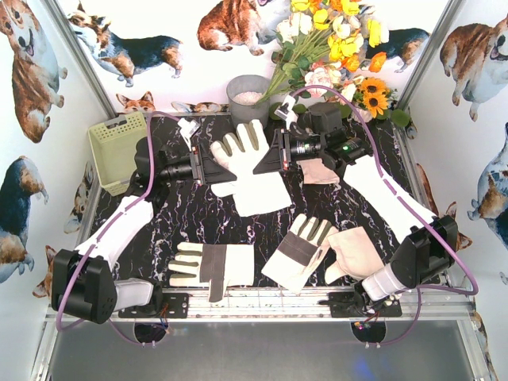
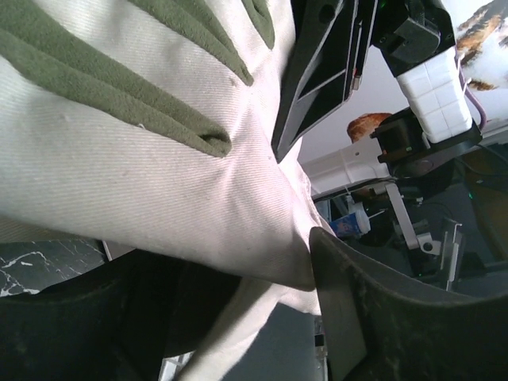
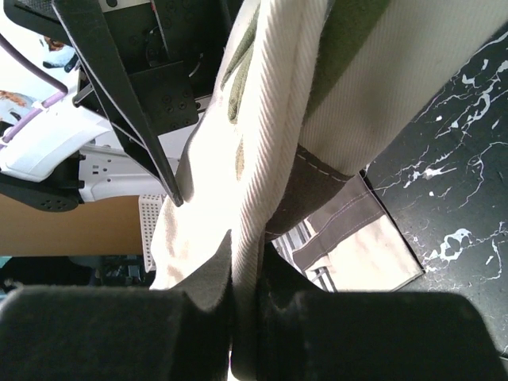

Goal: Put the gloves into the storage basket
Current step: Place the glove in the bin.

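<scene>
One cream glove [image 1: 242, 155] hangs above the table's middle, fingers up, between both grippers. My right gripper [image 1: 274, 152] is shut on its right edge; in the right wrist view the ribbed fabric [image 3: 270, 119] is pinched flat at the right gripper [image 3: 246, 266]. My left gripper [image 1: 208, 167] is at its left edge. In the left wrist view the glove [image 2: 159, 159] fills the left gripper [image 2: 238, 266], and one finger [image 2: 365, 317] touches the cloth. The pale green storage basket [image 1: 117, 147] stands at the left edge. Three more gloves [image 1: 210, 266] [image 1: 300, 248] [image 1: 353, 252] lie near the front.
A pinkish glove [image 1: 317, 171] lies under the right arm. A round grey bucket [image 1: 248, 97] and a bunch of artificial flowers [image 1: 333, 40] stand at the back. A glove with a grey cuff band [image 3: 357, 238] lies on the black marble table [image 3: 452, 182] below the right gripper.
</scene>
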{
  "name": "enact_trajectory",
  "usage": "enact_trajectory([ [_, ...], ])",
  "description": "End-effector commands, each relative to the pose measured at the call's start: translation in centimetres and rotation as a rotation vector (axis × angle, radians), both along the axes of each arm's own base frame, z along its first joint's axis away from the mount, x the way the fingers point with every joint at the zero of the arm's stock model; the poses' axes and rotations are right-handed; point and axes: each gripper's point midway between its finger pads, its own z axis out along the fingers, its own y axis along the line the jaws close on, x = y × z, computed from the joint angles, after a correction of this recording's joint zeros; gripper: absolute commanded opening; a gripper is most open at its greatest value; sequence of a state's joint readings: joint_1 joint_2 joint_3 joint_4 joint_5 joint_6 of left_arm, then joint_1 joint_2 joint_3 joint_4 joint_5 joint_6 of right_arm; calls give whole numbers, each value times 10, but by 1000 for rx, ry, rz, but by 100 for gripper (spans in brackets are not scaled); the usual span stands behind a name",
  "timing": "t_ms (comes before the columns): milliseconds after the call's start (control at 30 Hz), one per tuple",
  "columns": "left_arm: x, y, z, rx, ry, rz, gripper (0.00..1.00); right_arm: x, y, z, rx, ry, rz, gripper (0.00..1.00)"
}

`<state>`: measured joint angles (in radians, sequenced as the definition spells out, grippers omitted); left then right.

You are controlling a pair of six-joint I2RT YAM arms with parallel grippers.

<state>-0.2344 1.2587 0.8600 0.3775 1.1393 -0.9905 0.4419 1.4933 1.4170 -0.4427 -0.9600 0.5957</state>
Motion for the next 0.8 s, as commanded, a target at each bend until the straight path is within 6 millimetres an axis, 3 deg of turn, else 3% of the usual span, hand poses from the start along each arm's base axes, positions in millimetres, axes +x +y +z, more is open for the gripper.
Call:
enact_trajectory([
  [0, -7, -1, 14, -16, -44, -14, 50, 9, -3, 26, 40, -131, -45, 0],
  [233, -2, 1, 0, 71, -19, 14, 28, 13, -7, 16, -14, -138, -70, 0],
  [367, 2, 2, -1, 89, -11, 49, 9, 12, -5, 10, -51, -155, -77, 0],
  [500, 1, 0, 3, 55, -13, 61, 3, 10, 6, 10, -32, -165, -69, 0],
  [600, 0, 0, 0, 50, -4, 60, 10, 11, 10, 17, 13, -163, -74, 0],
  [767, -7, -2, 18, -46, -9, 25, 39, 14, 12, 29, 50, -179, -85, 0],
])
